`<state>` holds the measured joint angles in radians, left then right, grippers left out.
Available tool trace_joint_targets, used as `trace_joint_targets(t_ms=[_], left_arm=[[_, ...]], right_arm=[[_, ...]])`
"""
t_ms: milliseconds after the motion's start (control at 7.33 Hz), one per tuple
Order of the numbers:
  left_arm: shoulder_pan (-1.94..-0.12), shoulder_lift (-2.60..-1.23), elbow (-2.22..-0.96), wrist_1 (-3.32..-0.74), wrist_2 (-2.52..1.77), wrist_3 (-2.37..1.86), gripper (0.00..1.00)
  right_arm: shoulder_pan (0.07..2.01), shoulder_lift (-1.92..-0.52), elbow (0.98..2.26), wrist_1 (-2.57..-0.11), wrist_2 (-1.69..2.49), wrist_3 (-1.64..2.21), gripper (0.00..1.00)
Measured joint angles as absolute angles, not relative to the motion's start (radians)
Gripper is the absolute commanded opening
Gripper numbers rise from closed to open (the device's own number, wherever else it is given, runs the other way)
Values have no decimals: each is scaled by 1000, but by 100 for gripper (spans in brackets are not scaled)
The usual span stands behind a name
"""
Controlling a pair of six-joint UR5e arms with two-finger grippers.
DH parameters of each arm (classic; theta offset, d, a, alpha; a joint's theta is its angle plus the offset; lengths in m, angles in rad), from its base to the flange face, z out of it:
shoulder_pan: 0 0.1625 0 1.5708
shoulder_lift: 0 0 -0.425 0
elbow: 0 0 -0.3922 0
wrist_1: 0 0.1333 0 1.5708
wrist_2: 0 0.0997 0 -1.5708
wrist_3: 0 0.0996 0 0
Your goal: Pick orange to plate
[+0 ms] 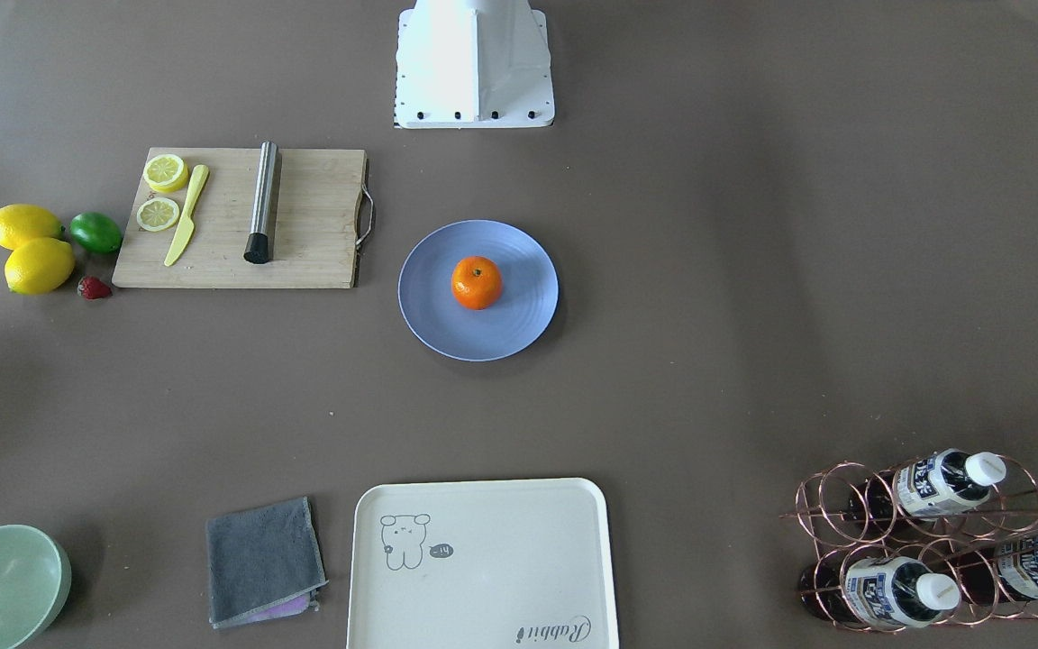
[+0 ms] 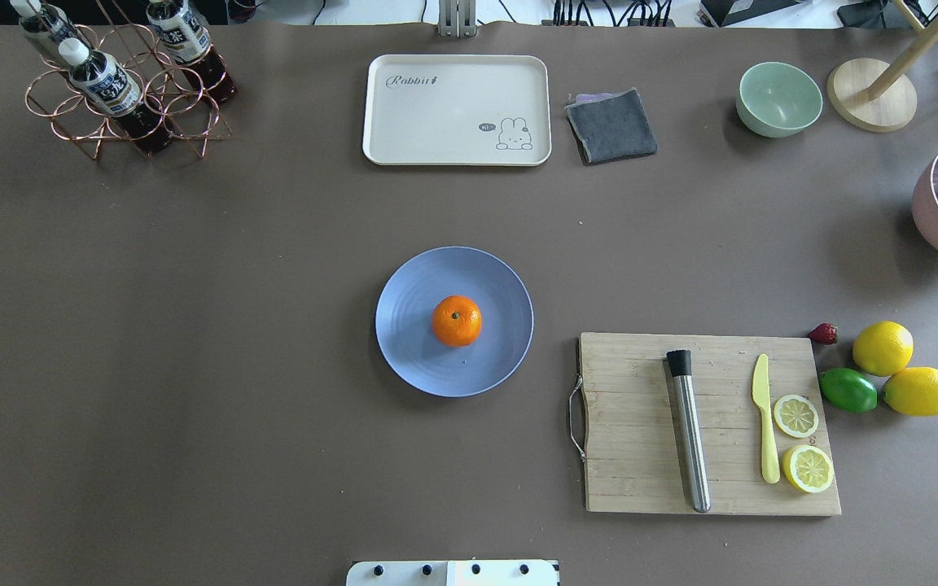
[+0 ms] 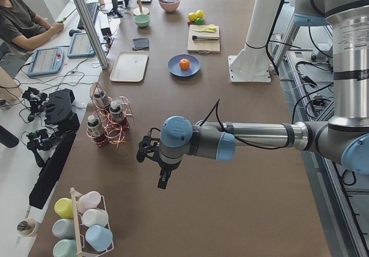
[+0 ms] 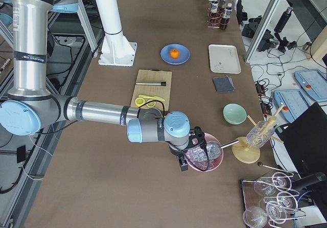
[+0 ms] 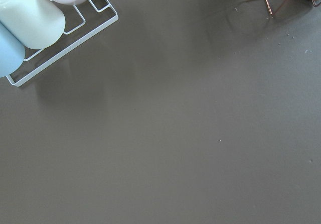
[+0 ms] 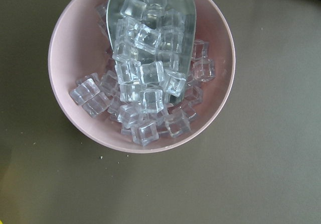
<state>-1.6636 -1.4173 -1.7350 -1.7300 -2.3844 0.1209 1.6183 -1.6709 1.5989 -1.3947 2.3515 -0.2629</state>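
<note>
The orange (image 2: 457,321) rests upright near the middle of the periwinkle-blue plate (image 2: 412,358), stem dimple up; the front-facing view shows the orange (image 1: 477,282) on the plate (image 1: 519,333) too. Neither gripper is near it. My left gripper (image 3: 147,151) hangs over bare table far toward the left end, seen only in the exterior left view. My right gripper (image 4: 198,142) hovers above a pink bowl of ice at the right end, seen only in the exterior right view. Whether either is open or shut I cannot tell.
A cutting board (image 2: 640,480) with a steel muddler (image 2: 690,439), yellow knife and lemon slices lies right of the plate. Lemons (image 2: 883,347), a lime (image 2: 848,390) and a strawberry sit beyond it. A cream tray (image 2: 457,110), grey cloth (image 2: 611,124), green bowl (image 2: 778,98), bottle rack (image 2: 123,89) line the far side.
</note>
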Motion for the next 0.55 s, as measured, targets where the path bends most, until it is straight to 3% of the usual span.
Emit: trace_joint_targets(t_ms=[545], left_arm=[[-1666,-1404,-1729,-1687,-2384,110,97]], right_arm=[[1618,-1643,1608,-1496,2352,-263,100]])
